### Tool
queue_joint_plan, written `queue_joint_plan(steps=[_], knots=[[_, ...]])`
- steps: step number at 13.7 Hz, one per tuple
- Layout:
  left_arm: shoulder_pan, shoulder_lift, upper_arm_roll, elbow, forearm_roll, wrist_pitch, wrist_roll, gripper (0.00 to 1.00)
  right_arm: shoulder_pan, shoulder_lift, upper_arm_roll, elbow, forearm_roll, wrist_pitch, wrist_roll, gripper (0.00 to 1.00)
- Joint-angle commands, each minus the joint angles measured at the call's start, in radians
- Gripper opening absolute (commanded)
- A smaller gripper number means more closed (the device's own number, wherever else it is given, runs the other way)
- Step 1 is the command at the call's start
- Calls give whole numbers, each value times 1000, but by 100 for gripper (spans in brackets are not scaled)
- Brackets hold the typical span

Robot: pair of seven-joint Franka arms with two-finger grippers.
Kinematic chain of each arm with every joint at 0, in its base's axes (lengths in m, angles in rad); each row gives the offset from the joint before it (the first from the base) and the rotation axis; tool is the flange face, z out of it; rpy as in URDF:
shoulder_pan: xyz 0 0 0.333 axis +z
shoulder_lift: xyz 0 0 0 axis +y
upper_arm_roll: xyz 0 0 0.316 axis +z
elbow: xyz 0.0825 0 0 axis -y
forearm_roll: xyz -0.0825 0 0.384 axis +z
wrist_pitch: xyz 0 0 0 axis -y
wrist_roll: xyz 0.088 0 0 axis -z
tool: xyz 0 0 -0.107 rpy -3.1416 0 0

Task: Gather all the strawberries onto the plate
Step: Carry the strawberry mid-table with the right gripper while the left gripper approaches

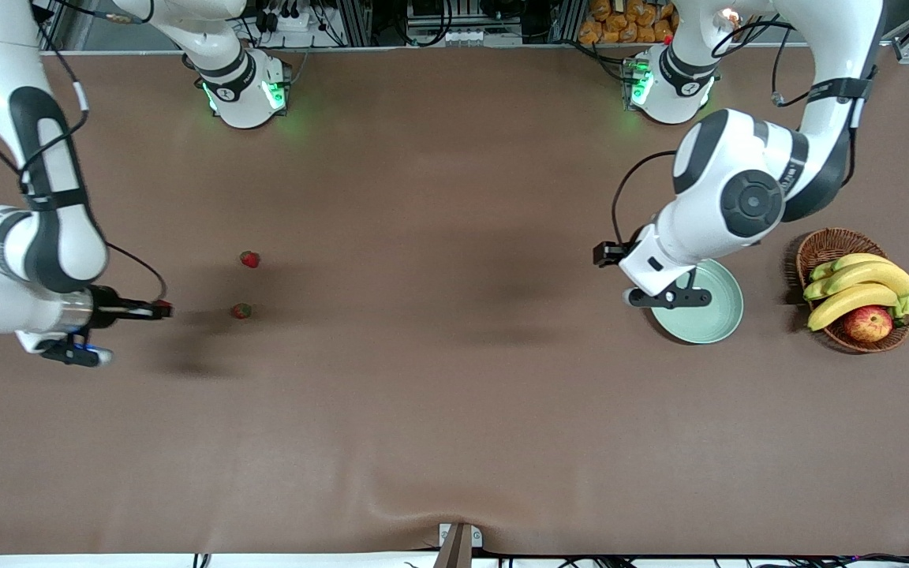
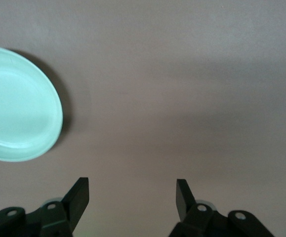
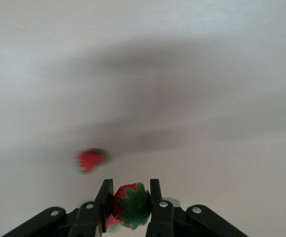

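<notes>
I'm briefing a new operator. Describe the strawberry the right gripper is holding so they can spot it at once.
Start at the right arm's end of the brown table, well away from the plate and basket. The right gripper is shut on a strawberry, red with a green leafy top. Unlike the two loose strawberries lying on the table beside it, this one sits pinched between the fingers.

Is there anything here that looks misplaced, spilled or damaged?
Nothing stands out. Two strawberries lie loose on the table, a third is held in the right tool, and the plate is bare under the open left tool.
</notes>
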Motion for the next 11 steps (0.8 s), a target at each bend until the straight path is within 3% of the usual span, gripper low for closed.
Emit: queue_joint_plan(steps=[1,6,11], knots=[[-23,26,2,36,-19,-2,-106,80,106,1,-9,47,97,-19,173,0],[-62,38,3,43,-19,-1,-227,80,289,14,-10,107,270,3,498,0],[-88,65,3,62,-18,1,-279,81,483,74,-10,128,362,220,800,0]])
